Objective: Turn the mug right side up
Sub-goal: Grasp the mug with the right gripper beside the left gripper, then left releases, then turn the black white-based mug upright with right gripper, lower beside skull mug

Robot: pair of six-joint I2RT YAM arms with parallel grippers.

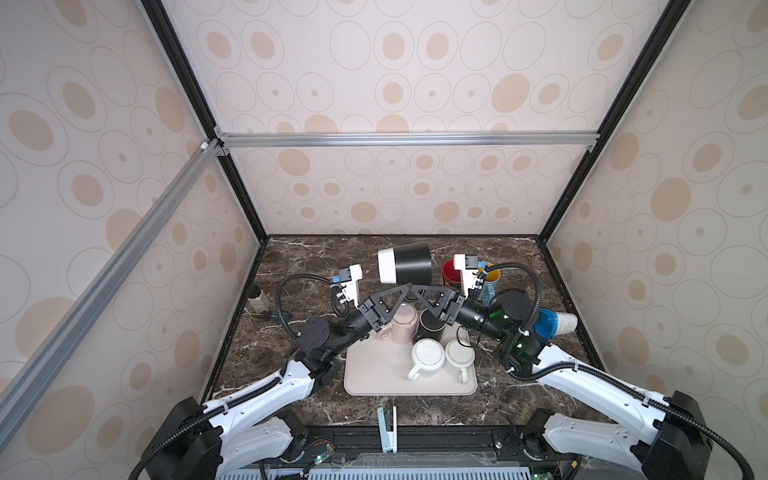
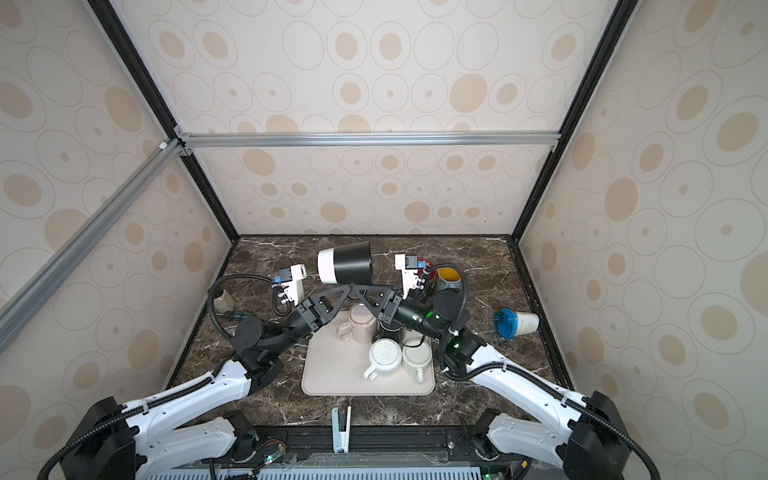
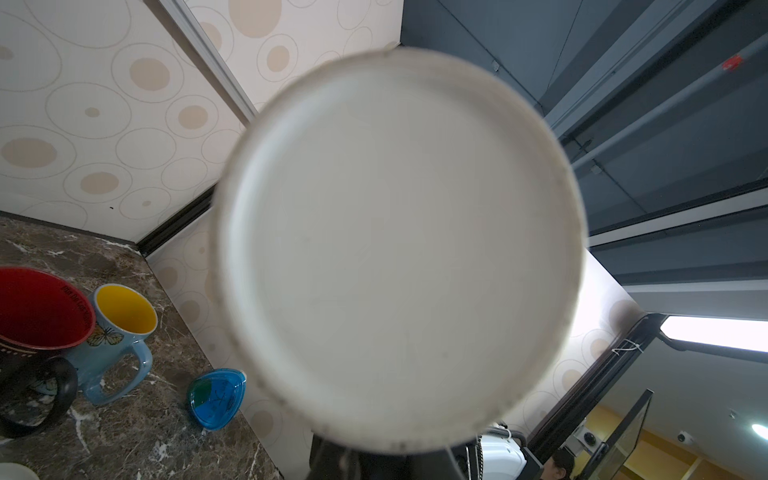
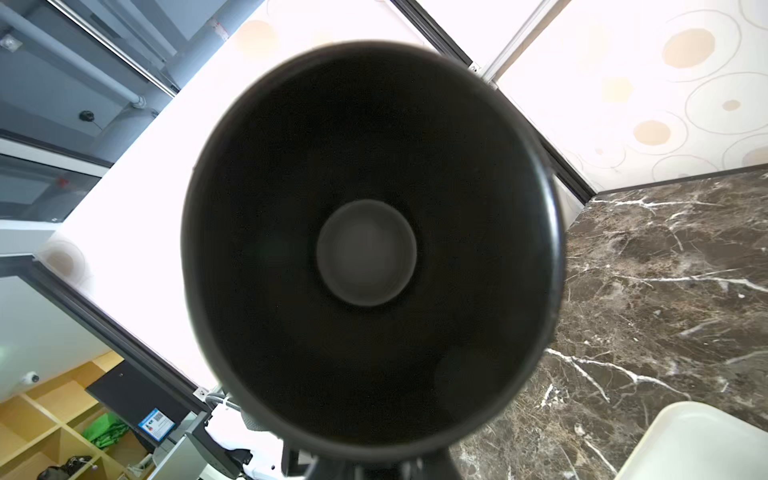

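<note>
Black tapered mug w/ white base [image 1: 405,262] hangs on its side in mid-air, over far side of beige flat tray [image 1: 374,374]. Left gripper [image 1: 403,289] & right gripper [image 1: 418,289] are both clamped tight under it, prob. on the handle. Risk: it's a thin pinch, so if either lets go early the mug could swivel or drop onto the white cups [image 1: 428,357] on the tray.

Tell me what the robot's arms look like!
The left arm and right arm are white with black joints and ribbed black cables. The left gripper and right gripper have black triangular fingers and white camera blocks. Green lights dot the right arm.
</note>
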